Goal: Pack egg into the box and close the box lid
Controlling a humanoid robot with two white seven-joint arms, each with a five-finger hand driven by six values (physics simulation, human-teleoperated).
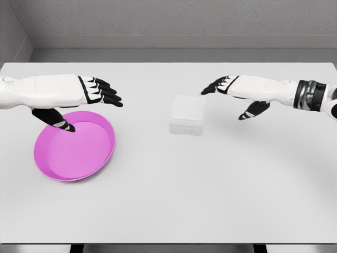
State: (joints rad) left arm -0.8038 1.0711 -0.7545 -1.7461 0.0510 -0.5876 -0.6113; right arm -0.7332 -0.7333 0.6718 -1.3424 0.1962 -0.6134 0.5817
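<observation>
A translucent white box (186,115) sits near the middle of the table with its lid down. No egg is visible anywhere. My left hand (100,95) hovers above the far rim of a pink plate (73,150), fingers stretched out and thumb pointing down over the plate, holding nothing. My right hand (224,89) hangs just right of the box's far corner, fingers relaxed and slightly bent toward the box, thumb hanging down, holding nothing.
The pink plate holds nothing. The white table (210,190) stretches wide in front of the box and plate. A grey wall runs behind the table's far edge.
</observation>
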